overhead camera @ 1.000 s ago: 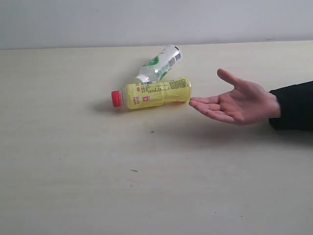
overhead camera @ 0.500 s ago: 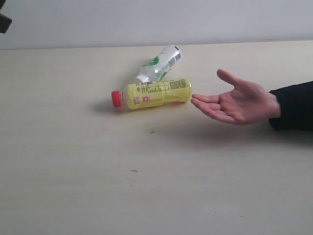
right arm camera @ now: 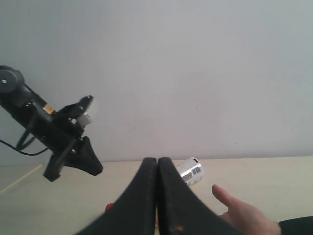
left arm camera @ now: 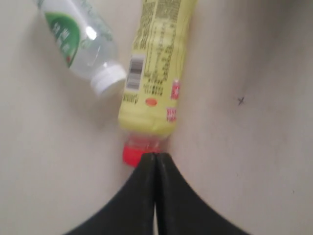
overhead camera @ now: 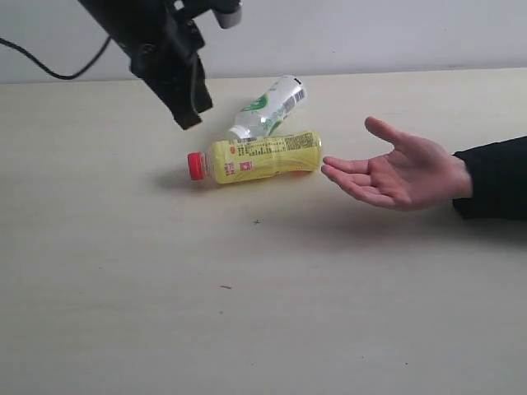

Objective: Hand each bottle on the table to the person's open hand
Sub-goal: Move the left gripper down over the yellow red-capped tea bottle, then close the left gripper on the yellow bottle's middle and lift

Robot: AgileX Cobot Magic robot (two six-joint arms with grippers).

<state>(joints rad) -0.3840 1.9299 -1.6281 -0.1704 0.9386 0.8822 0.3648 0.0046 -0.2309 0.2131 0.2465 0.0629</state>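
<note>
- The yellow bottle [overhead camera: 262, 156] lies on its side on the desk [overhead camera: 247, 313]. Its long axis runs about 9 to 3 o'clock in the exterior view, with the red cap [overhead camera: 196, 165] pointing to 9 and the base to 3.
- The green-label bottle [overhead camera: 270, 105] lies at 12 o'clock of it. Its cap end points to about 7, against the yellow bottle's side, and its base to 1.
- The hand [overhead camera: 403, 174] is at 3 o'clock of the yellow bottle, palm up. Its fingertips point to 9, just beside the base and apart from it.
- The left tool [overhead camera: 191, 111] is fully closed and empty, raised at 11 o'clock of the red cap.
- The right tool [right arm camera: 157, 164] is fully closed and empty.
</note>
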